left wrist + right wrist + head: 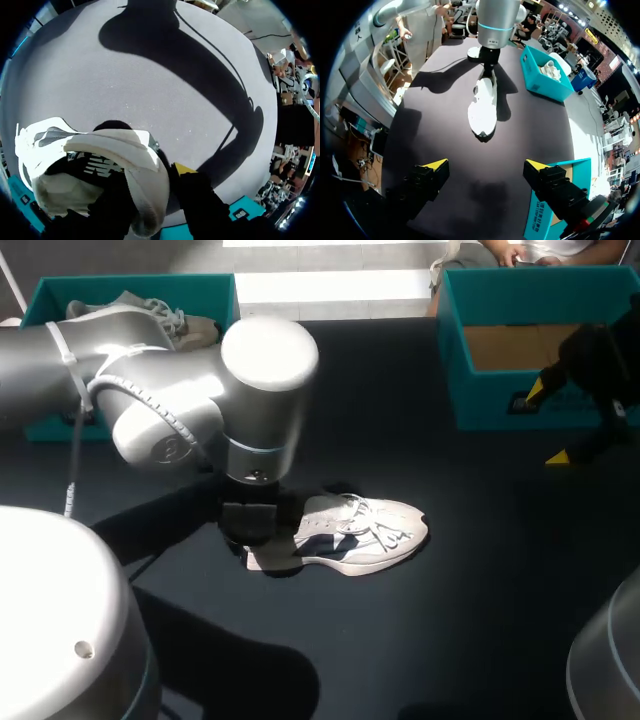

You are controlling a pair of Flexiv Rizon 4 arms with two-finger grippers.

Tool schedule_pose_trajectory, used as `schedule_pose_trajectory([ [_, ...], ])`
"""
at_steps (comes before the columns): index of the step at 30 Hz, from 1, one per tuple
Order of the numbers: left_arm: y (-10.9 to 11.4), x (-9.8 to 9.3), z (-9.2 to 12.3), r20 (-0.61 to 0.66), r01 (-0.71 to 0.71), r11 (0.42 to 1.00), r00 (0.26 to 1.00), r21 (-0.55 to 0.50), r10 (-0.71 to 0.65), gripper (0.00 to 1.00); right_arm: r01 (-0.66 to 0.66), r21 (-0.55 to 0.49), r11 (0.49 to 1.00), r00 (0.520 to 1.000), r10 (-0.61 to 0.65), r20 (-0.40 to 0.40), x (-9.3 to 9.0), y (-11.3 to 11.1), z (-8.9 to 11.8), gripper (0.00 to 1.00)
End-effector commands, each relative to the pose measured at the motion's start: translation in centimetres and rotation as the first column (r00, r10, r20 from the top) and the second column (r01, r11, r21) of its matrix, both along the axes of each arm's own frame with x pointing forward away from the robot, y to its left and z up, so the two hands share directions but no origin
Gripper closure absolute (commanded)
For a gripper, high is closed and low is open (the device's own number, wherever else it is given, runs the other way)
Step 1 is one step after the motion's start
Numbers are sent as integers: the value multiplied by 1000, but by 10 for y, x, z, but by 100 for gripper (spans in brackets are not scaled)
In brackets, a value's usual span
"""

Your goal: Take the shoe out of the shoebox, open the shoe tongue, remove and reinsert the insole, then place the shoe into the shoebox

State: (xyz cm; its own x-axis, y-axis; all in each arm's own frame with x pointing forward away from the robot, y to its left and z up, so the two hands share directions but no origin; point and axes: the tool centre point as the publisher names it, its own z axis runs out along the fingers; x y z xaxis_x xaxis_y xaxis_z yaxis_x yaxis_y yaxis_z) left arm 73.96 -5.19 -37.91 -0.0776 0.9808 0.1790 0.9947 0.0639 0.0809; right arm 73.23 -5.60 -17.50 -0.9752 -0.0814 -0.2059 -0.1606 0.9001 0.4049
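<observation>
Your white sneaker (360, 532) sits mid-frame on dark table (480, 590), toe pointing right. Your left gripper (265, 545) opening at its heel, one finger inside collar, other outside. Your right gripper (547, 423) hovers at right edge, fingers wide apart, just beside open teal shoebox (500, 405), upper right.

Bare table (500, 580) lies open to you between the right gripper (486, 165) and the toe of the shoe (365, 530). Your left arm (260, 370) stands over the heel, barring that end. The right shoebox (500, 405) walls the rear corner just beside the right gripper.
</observation>
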Motion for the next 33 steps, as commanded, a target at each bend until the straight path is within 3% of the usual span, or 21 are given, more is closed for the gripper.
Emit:
schedule_pose_trajectory([
  [1,13,1,26,-15,-14,996,1000,-83,13,0,0,-3,1000,1000,0,-3,2,1,0,0],
  [8,16,1,54,-43,-3,987,999,-161,-3,0,0,-3,1000,1000,0,-3,2,1,0,0],
  [13,29,-2,82,-98,-38,960,995,-277,11,0,0,-3,1000,1000,0,-3,2,1,0,0],
  [17,52,3,101,-207,-172,910,973,-378,98,0,0,-3,1000,1000,0,-3,2,1,0,0],
  [20,69,9,111,-315,-303,841,934,-449,168,0,0,-3,1000,1000,0,-3,2,1,0,0],
  [24,90,12,121,-416,-448,742,875,-498,248,0,0,-3,1000,1000,0,-3,2,1,0,0],
  [33,90,12,121,-416,-448,742,875,-498,248,0,0,-3,1000,1000,0,-3,2,1,0,0],
])
